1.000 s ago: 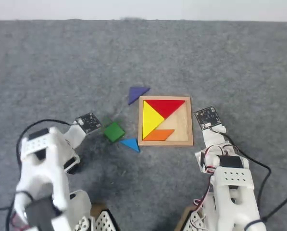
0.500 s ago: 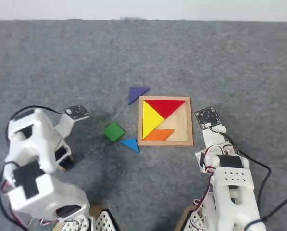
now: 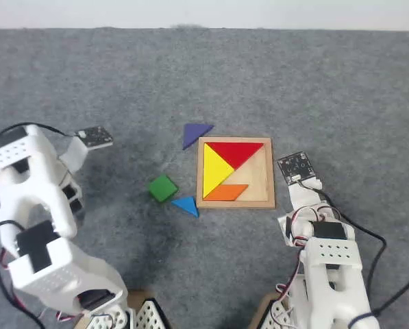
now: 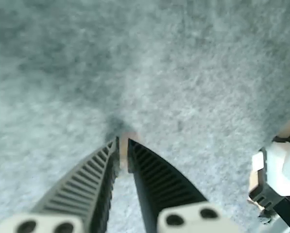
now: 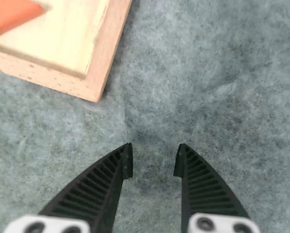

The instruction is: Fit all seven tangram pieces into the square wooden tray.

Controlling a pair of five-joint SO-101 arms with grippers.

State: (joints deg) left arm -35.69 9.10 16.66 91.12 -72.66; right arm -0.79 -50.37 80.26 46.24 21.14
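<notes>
The left gripper [image 4: 123, 141] is hanging over bare grey carpet [image 4: 193, 63] in the left wrist view, its two ribbed black fingers [image 4: 154, 170] pressing almost together so that just a thin slit is showing between their tips, and I cannot tell whether anything is sitting in that slit. In the right wrist view the right gripper [image 5: 153, 161] is hovering low over the same carpet with its fingers spread apart and nothing between them; a corner of the wooden tray [image 5: 101, 63] is lying just beside it, and the tip of the orange parallelogram [image 5: 11, 14] is resting on the tray floor. In the high view the left arm [image 3: 33, 185] is standing at the left edge of the table, well apart from the tray [image 3: 235, 204], while the right arm [image 3: 327, 253] is sitting close to the tray's near right corner. Inside the tray the red triangle [image 3: 235, 152] is filling the far side, the yellow triangle [image 3: 214, 171] is lying against the left wall, and the orange parallelogram [image 3: 226, 192] is lying along the near wall, leaving bare wood on the right. Outside, the purple triangle [image 3: 195, 133] is lying near the tray's far left corner, the blue triangle [image 3: 187, 204] near its near left corner, and the green square [image 3: 162, 188] just beside the blue triangle, between the tray and the left arm.
</notes>
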